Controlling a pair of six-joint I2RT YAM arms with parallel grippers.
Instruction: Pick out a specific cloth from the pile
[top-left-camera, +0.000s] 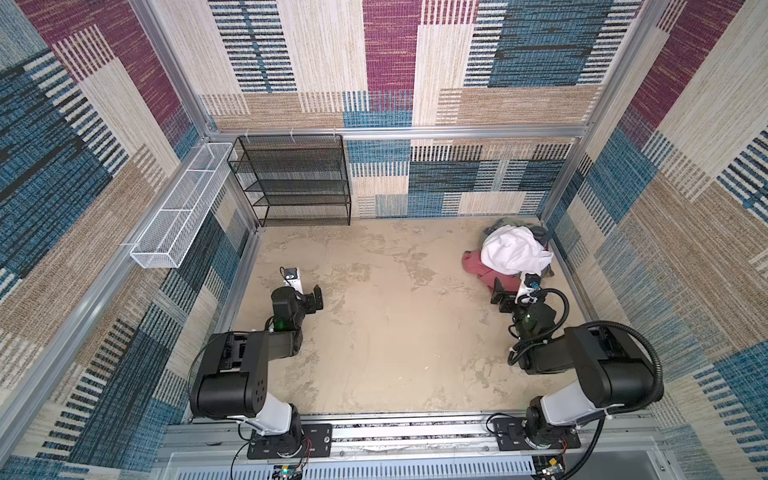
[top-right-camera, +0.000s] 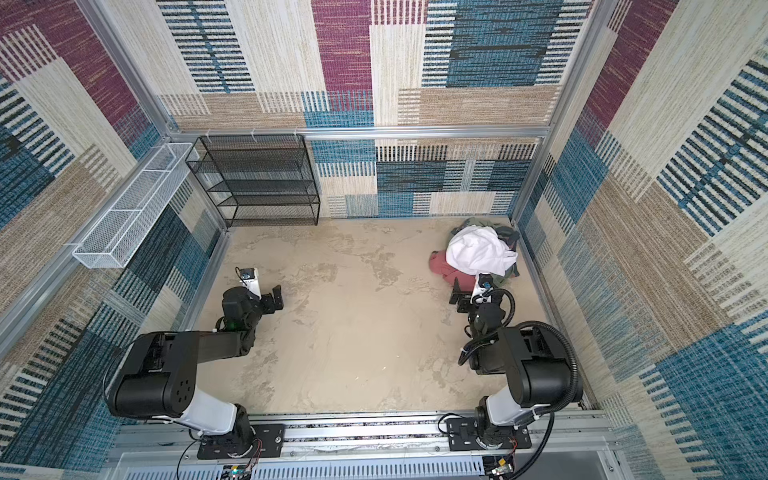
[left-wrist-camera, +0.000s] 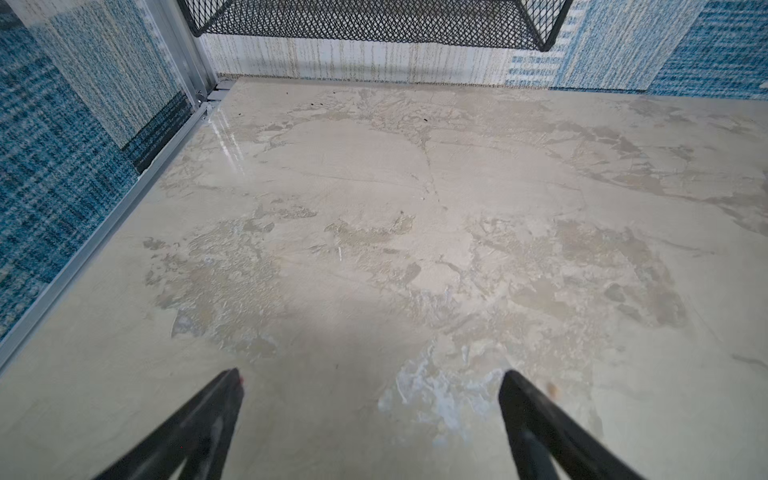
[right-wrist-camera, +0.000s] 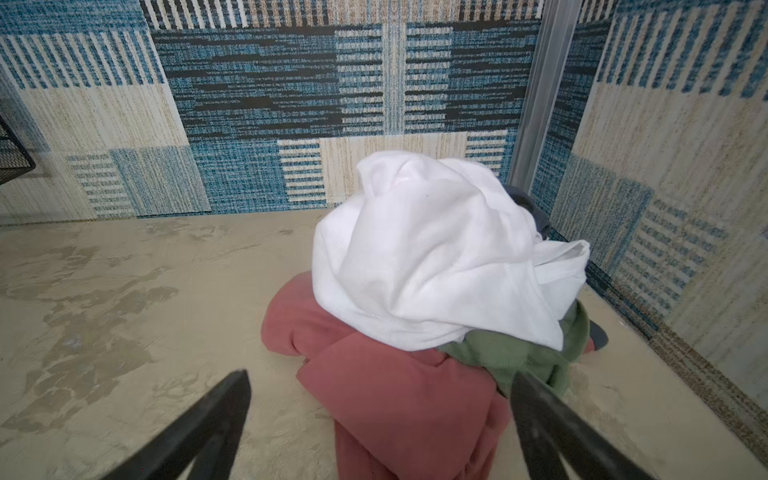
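The pile (top-left-camera: 515, 249) lies in the far right corner of the table. A white garment (right-wrist-camera: 436, 257) tops it and an olive green one (right-wrist-camera: 511, 353) pokes out underneath. The salmon-red cloth (right-wrist-camera: 395, 395) spreads from the pile's near side onto the table, also seen in both top views (top-left-camera: 478, 268) (top-right-camera: 446, 270); its trim and print are hidden. My right gripper (right-wrist-camera: 380, 376) (top-left-camera: 498, 293) is open just above the cloth's near fold, fingers either side, gripping nothing. My left gripper (left-wrist-camera: 372, 372) (top-left-camera: 316, 297) is open over bare table at the left, far from the pile.
A black mesh shelf rack (top-left-camera: 291, 178) stands against the back wall at the left. A white wire basket (top-left-camera: 183, 208) hangs on the left wall. Patterned walls and an aluminium corner post (right-wrist-camera: 536, 104) close in right behind the pile. The beige table (top-left-camera: 395, 311) lies between the arms.
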